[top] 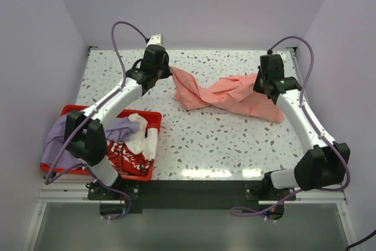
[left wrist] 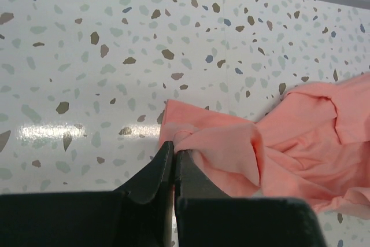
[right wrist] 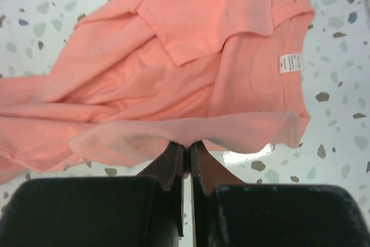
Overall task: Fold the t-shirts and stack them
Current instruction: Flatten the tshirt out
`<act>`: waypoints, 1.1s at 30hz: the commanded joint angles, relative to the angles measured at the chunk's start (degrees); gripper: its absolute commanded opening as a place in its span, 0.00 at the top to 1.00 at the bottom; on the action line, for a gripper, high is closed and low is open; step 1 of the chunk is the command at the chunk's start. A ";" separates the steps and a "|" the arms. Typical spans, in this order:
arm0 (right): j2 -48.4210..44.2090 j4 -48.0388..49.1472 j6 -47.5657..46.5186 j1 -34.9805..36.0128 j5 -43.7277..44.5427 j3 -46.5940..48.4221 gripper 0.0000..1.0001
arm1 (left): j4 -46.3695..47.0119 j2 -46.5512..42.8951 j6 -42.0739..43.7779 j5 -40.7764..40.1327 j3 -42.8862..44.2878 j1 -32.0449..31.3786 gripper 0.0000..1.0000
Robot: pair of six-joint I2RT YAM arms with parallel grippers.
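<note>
The salmon-pink tee (top: pixel 229 95) lay twisted on the table (top: pixel 223 145), far-middle, stretched btw both grippers. L gripper (left wrist: pixel 174 150) was pinched shut on its left corner; R gripper (right wrist: pixel 187 146) was clamped on a hem edge at the right end. The lavender tee (top: pixel 59 139) and white tee (top: pixel 140 142) w/ red print sat in the red crate (top: pixel 147 113), near left.
</note>
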 commanded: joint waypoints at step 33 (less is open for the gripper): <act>-19.40 4.12 -32.10 -0.35 9.59 59.86 1.00 | 6.47 -32.96 1.66 13.89 20.70 -2.15 1.00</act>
